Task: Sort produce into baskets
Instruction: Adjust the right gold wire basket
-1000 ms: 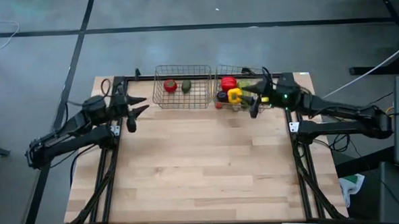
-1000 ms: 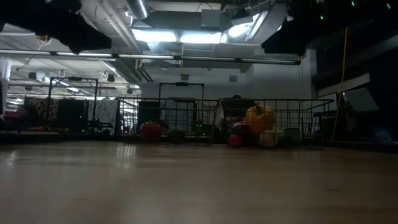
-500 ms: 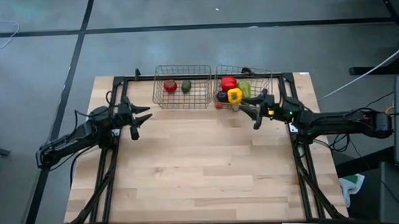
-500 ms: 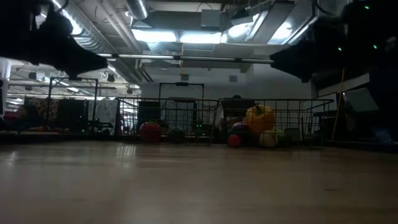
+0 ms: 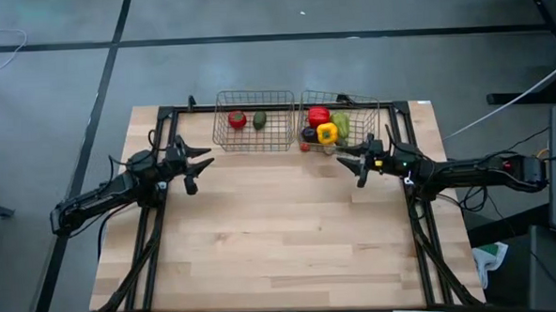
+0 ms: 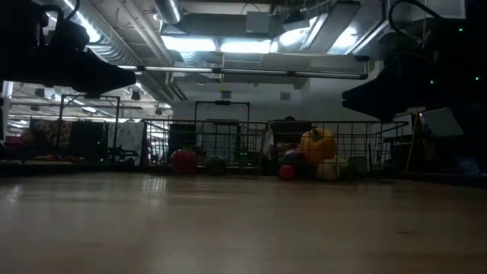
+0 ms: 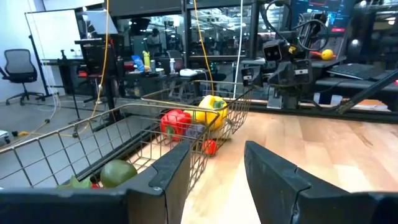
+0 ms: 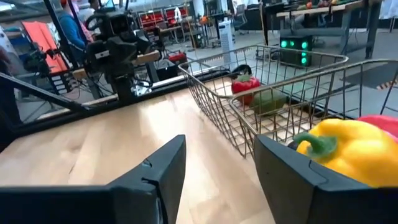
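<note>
- Your left gripper [image 5: 196, 165] hangs over the light wooden table [image 5: 282, 240] near its left rail, jaws part open and holding nothing.
- Ahead of those jaws and off to one side stands the left rectangular wire-grid basket [image 5: 254, 121], well apart from the fingertips. In it you can see a red tomato [image 5: 237, 120] and a dull green piece [image 5: 260, 121].
- Your right gripper [image 5: 352, 161] hangs over the table near the right rail, jaws also part open and empty.
- Just beyond its fingertips stands the right wire-grid basket [image 5: 340, 121], near but not touching. It holds a red pepper [image 5: 318, 115], a yellow pepper [image 5: 327, 132], a light green piece [image 5: 342, 125] and a dark purple ball [image 5: 309, 134].
- A small red bit [image 5: 305, 146] lies at that basket's near edge; you cannot tell from above whether it is inside the wire or just outside.
- From the right wrist, the yellow pepper [image 8: 348, 149] sits close beside one finger, behind the wire wall.
- From table height, the two baskets stand side by side, and both grippers hang well above the board.
</note>
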You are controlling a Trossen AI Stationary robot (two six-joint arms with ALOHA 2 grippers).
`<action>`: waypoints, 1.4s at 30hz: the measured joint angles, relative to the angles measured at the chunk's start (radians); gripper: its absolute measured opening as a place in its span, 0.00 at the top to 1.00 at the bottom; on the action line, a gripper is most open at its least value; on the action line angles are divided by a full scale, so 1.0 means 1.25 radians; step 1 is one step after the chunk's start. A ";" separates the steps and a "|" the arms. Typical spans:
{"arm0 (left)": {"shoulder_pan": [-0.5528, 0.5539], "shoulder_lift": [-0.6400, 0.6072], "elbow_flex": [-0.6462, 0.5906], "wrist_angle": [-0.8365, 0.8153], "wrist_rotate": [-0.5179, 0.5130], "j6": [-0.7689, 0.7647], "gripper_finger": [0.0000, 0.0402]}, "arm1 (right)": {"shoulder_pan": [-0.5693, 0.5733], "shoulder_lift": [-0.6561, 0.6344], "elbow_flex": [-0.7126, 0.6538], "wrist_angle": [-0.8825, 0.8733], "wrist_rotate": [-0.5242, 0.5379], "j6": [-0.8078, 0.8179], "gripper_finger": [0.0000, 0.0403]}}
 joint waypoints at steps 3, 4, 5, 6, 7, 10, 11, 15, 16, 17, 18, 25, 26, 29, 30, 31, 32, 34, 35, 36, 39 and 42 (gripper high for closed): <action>0.000 0.000 0.000 -0.001 0.000 0.001 0.63 | 0.016 0.000 0.000 -0.010 0.003 0.003 0.54; 0.000 0.000 0.000 -0.001 0.000 0.003 0.63 | 0.023 0.000 -0.001 -0.009 0.002 0.001 0.54; 0.000 0.000 0.000 -0.001 0.000 0.007 0.63 | 0.030 0.000 -0.001 -0.007 0.002 -0.001 0.54; 0.000 0.000 0.000 -0.001 0.000 0.010 0.63 | 0.036 0.000 -0.001 -0.007 0.004 -0.002 0.54; 0.000 0.000 0.000 -0.001 0.000 0.011 0.63 | 0.041 0.000 -0.001 -0.008 0.007 -0.002 0.54; 0.000 0.000 0.000 -0.002 -0.001 0.011 0.63 | 0.056 0.000 -0.002 -0.016 0.028 -0.005 0.54; 0.000 0.001 0.000 -0.003 -0.003 0.011 0.63 | 0.058 0.001 -0.002 -0.023 0.034 -0.007 0.54; 0.000 0.001 0.001 -0.008 -0.024 0.012 0.63 | 0.062 0.001 -0.003 -0.075 0.033 -0.016 0.54; 0.000 0.001 0.001 -0.010 -0.036 0.013 0.63 | 0.063 0.001 -0.003 -0.090 0.028 -0.022 0.54; 0.000 0.001 0.001 -0.011 -0.043 0.012 0.63 | 0.062 0.001 -0.003 -0.106 0.025 -0.029 0.54; 0.000 0.001 0.001 -0.011 -0.045 0.011 0.63 | 0.062 0.001 -0.003 -0.124 0.026 -0.030 0.54; 0.000 0.001 0.001 -0.011 -0.047 0.004 0.63 | 0.061 0.004 -0.004 -0.193 0.036 -0.026 0.54; 0.000 0.001 0.001 -0.011 -0.048 0.005 0.63 | 0.061 0.004 -0.004 -0.189 0.039 -0.030 0.54; 0.000 0.001 0.001 -0.011 -0.048 -0.001 0.63 | 0.061 0.003 -0.004 -0.182 0.037 -0.043 0.54; 0.001 0.001 0.001 -0.010 -0.048 0.000 0.63 | 0.061 0.003 -0.004 -0.178 0.036 -0.044 0.54; 0.001 0.001 0.001 -0.010 -0.048 0.002 0.63 | 0.061 0.004 -0.004 -0.172 0.034 -0.044 0.54; 0.001 0.001 0.001 -0.010 -0.048 0.002 0.63 | 0.061 0.003 -0.004 -0.166 0.029 -0.040 0.54; 0.001 0.001 0.001 -0.010 -0.048 -0.002 0.63 | 0.061 0.004 -0.004 -0.137 -0.001 -0.040 0.54; 0.001 0.001 0.001 -0.010 -0.048 -0.001 0.63 | 0.060 0.003 -0.004 -0.117 -0.021 -0.040 0.54; 0.001 0.001 0.001 -0.010 -0.048 0.000 0.63 | 0.060 0.003 -0.004 -0.098 -0.042 -0.040 0.54; 0.001 0.001 0.001 -0.010 -0.048 -0.002 0.63 | 0.060 0.003 -0.004 -0.034 -0.106 -0.041 0.54; 0.001 0.001 0.001 -0.010 -0.048 0.002 0.63 | 0.061 0.003 -0.005 0.027 -0.148 -0.041 0.54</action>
